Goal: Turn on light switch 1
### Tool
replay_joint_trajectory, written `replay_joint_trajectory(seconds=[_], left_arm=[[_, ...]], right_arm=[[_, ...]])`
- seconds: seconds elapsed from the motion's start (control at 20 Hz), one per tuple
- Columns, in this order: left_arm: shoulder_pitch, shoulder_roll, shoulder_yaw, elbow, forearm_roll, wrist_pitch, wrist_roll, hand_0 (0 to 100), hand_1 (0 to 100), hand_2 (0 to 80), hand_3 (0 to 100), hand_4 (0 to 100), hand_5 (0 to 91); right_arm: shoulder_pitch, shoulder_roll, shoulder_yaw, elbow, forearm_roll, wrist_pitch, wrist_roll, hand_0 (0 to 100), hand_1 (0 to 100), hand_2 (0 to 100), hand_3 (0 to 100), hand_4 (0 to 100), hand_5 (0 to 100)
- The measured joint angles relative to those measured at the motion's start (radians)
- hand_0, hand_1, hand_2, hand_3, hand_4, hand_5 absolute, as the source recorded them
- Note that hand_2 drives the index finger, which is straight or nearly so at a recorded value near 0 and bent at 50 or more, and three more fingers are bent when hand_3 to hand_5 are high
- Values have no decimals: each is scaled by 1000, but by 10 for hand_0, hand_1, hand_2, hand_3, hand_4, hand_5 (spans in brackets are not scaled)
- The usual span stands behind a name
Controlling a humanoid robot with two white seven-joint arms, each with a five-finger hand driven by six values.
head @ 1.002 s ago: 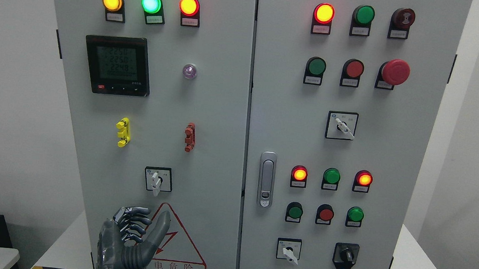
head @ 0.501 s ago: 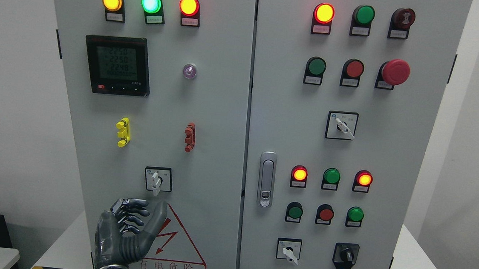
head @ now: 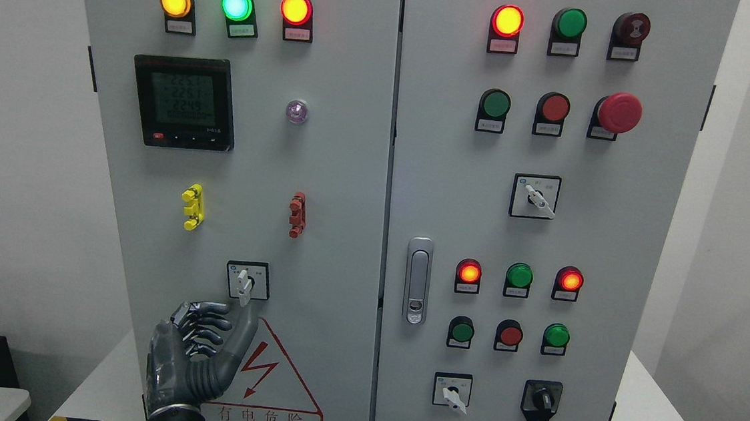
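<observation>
While a grey two-door electrical cabinet [head: 325,166] fills the view between white walls, the left hand [head: 193,353] is seen with fingers half-curled, holding nothing, just below the rotary switch [head: 247,282]. "有电危险" is read on the warning triangle [head: 276,397].

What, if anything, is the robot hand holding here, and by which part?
Nothing. The left robot hand is just below the rotary switch, fingers loosely curled around nothing, thumb raised toward the switch's handle.
</observation>
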Motion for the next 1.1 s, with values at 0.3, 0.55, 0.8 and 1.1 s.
replay_joint_trajectory(seconds=[0.3,0.55,0.8,1.1], left_arm=[[-11,-1,-5,0,0,10,0,45,560,517,702,753,683],[-22,-1,-9,0,-1,27,0,46,558,520,703,754,682],[-33,-1,-11,0,0,39,2,49,552,520,703,755,682],[-46,-1,-14,1,0,56,1,51,544,520,704,754,680]], right_arm=[[0,0,0,0,0,0,0,120,389,0,0,0,0],[0,0,0,0,0,0,0,120,389,0,0,0,0],[0,0,0,0,0,0,0,120,389,0,0,0,0],[0,0,0,0,0,0,0,120,389,0,0,0,0]])
